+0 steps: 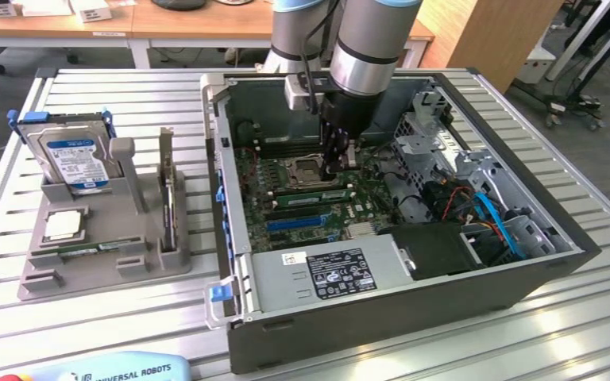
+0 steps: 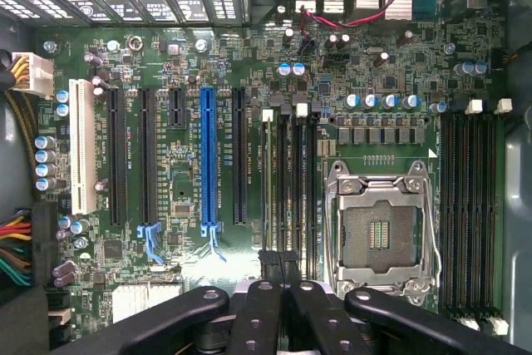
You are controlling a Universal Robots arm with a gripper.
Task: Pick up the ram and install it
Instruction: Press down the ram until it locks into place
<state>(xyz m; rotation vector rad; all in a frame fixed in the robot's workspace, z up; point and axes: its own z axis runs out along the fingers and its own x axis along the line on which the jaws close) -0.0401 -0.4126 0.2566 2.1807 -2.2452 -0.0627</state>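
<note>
A thin green ram stick [image 1: 307, 193] stands on edge in a memory slot of the motherboard, just beside the empty CPU socket [image 1: 303, 168]. In the wrist view the ram [image 2: 267, 180] shows as a narrow line among the black slots left of the socket [image 2: 380, 234]. My gripper [image 1: 337, 171] reaches down into the open computer case over these slots. Its dark fingers are shut together with nothing between the tips [image 2: 281, 262]. Whether the tips touch the stick I cannot tell.
On the exterior view's left, a grey holder [image 1: 104, 270] carries a silver hard drive [image 1: 72, 159], a square silver processor [image 1: 63, 225] and another thin green stick [image 1: 77, 252]. The case walls [image 1: 390, 317], drive cage and cables [image 1: 491, 214] hem in the gripper.
</note>
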